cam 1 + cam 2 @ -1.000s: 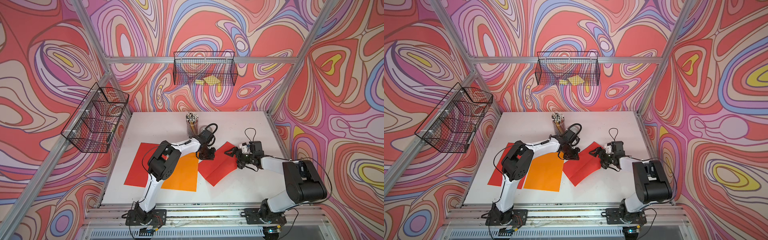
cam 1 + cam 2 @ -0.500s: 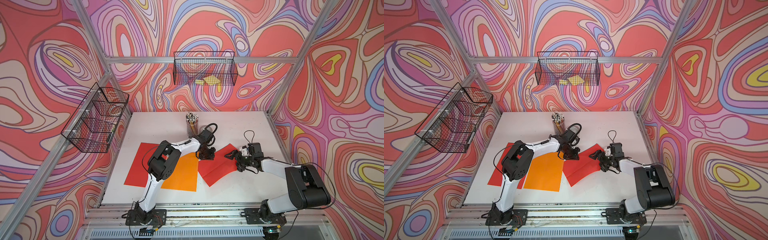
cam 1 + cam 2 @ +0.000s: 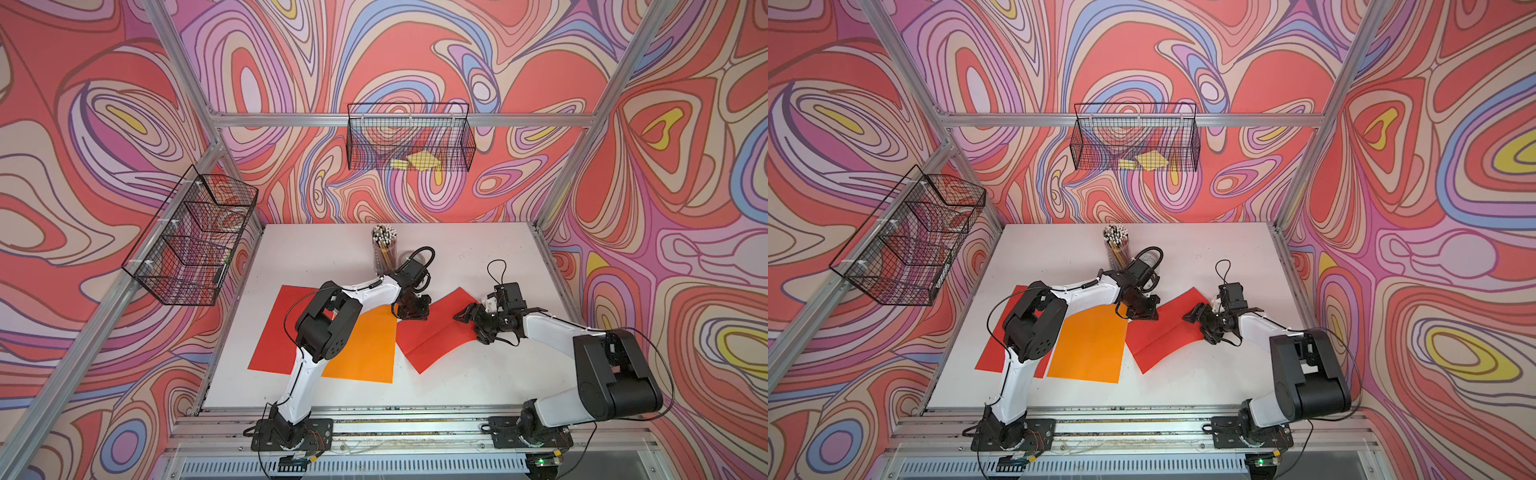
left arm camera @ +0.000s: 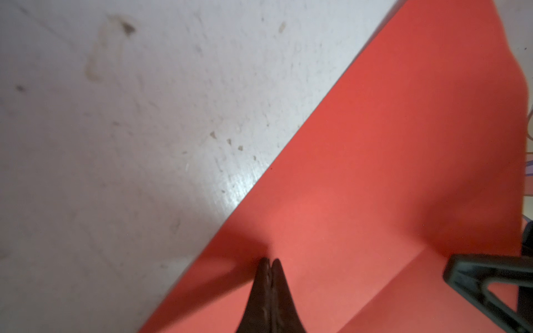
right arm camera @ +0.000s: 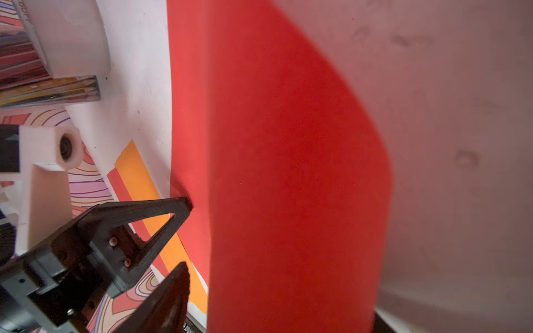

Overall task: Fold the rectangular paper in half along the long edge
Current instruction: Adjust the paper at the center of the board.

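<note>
While the paper point(image 3: 432, 345) lay just beside an orange sheet point(image 3: 361, 353), it showed a crease but was not folded flat. The right gripper point(image 3: 471, 327) stood at its edge with jaws apart, holding nothing. Farther back, the left gripper point(image 3: 410, 318) pressed it, jaws shut.

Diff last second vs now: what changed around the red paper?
Right gripper narrowed its jaws, still apart, at the raised edge of the red paper; that edge looks more curled. Left gripper stayed shut, pressing the paper. Orange sheet and pencil cup unchanged.
</note>
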Controlling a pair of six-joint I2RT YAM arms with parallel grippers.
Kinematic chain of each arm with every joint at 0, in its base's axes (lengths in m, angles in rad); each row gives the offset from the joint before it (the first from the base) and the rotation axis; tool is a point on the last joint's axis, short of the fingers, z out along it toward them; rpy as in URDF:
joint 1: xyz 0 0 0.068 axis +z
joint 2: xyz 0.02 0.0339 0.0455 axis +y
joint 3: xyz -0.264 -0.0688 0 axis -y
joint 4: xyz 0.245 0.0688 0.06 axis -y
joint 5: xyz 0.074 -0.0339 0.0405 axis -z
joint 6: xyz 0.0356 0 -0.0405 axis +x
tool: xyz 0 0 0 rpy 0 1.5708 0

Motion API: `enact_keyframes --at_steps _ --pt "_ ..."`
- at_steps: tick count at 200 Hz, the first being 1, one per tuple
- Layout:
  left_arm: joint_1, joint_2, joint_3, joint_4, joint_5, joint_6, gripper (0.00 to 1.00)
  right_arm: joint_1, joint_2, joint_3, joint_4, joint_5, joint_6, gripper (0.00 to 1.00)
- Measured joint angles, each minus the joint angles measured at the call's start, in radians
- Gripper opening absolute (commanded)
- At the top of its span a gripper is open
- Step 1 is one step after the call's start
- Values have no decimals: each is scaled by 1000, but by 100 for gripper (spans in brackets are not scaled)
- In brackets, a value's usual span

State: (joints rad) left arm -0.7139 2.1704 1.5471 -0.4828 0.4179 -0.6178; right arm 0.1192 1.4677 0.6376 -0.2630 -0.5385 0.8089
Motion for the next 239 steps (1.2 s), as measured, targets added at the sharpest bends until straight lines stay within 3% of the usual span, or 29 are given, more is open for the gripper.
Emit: enact_keyframes --at_steps 87,132,175,239 --pt "0 -7 -5 -15 -2 0 0 0 1 4 -14 10 -4 56" --pt "0 -7 -5 -15 -2 0 0 0 -8 4 -40 8 -8 67" --pt "0 -7 -5 -15 -2 0 0 0 -123 13 -119 -5 -13 70" --pt "0 -6 -4 -16 1 -1 0 6 -318 -120 -48 -76 148 72"
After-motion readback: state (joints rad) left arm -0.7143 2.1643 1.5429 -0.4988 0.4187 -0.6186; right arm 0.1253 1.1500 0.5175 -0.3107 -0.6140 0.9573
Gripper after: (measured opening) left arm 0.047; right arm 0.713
